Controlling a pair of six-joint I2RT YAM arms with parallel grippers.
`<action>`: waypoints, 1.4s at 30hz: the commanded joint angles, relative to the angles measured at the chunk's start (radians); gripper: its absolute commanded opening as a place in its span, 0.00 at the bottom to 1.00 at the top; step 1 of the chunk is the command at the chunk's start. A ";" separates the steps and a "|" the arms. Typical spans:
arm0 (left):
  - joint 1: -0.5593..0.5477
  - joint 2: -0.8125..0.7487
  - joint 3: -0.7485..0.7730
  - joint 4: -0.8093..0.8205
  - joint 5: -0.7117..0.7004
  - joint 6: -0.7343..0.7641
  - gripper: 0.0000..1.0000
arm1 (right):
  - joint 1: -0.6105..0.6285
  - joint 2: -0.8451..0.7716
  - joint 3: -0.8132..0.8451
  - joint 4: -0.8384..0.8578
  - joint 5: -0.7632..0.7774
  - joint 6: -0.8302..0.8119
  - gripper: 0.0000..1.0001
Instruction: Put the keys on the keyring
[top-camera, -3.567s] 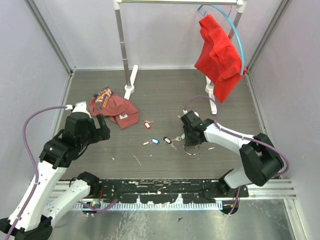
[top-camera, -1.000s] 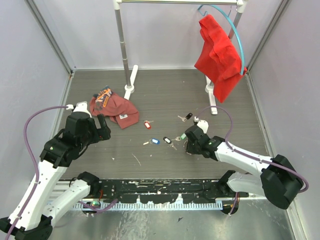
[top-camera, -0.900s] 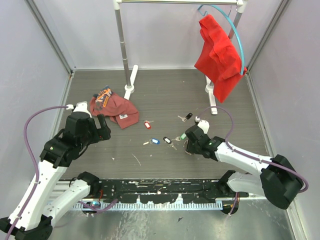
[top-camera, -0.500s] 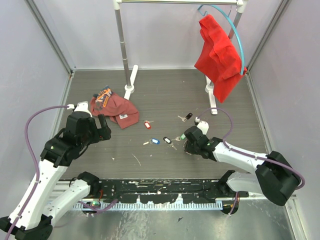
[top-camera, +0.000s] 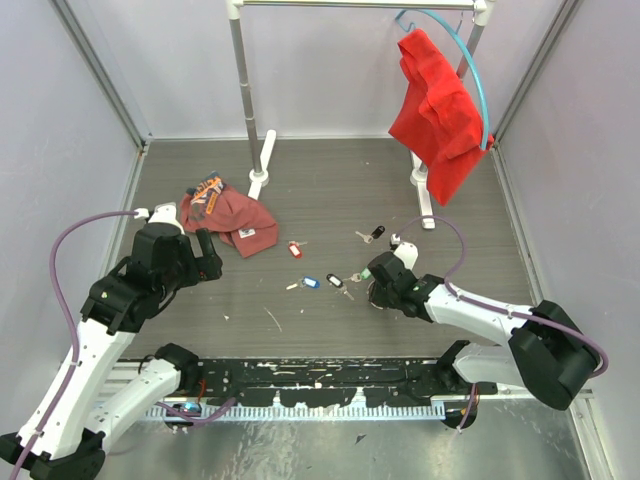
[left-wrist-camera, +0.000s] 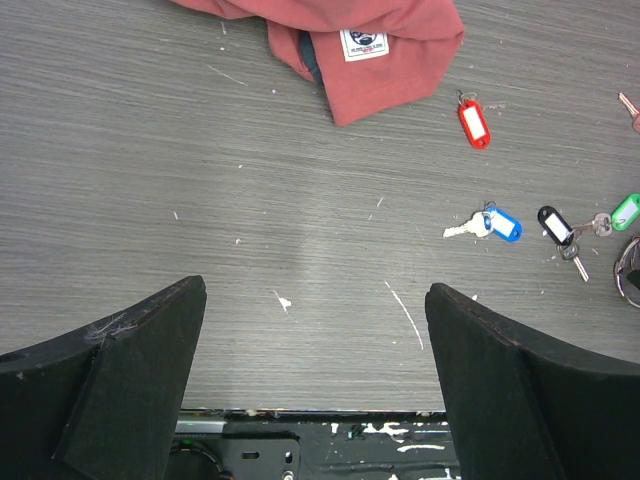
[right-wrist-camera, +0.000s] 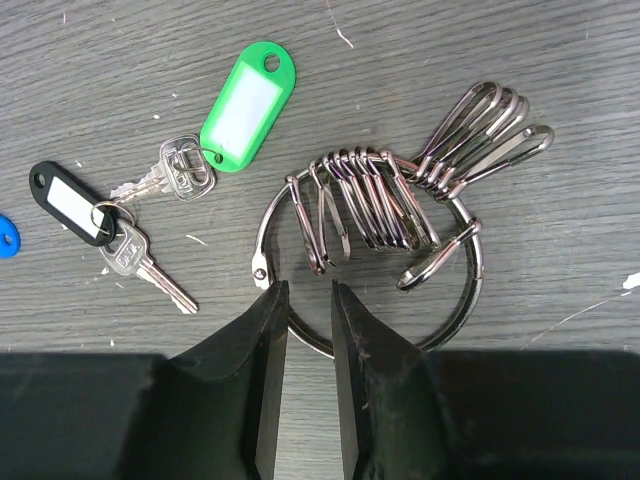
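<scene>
Five keys (top-camera: 310, 282): red, blue, green, two black; one keyring (right-wrist-camera: 261, 240).

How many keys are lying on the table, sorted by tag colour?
Red-tag key: 1
Blue-tag key: 1
Green-tag key: 1
Black-tag key: 2
Total: 5

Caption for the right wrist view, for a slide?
The right gripper, fingers astride the keyring at its near rim; green-tagged key and black-tagged key lie beside it.
</scene>
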 joint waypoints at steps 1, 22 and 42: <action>-0.001 0.001 -0.016 0.030 0.012 0.013 0.98 | 0.006 0.004 -0.001 0.032 0.046 0.025 0.30; -0.001 0.006 -0.015 0.030 0.014 0.013 0.98 | 0.003 0.053 0.021 0.047 0.064 0.002 0.29; -0.001 0.009 -0.015 0.030 0.014 0.013 0.98 | -0.010 0.072 0.026 0.046 0.083 -0.024 0.18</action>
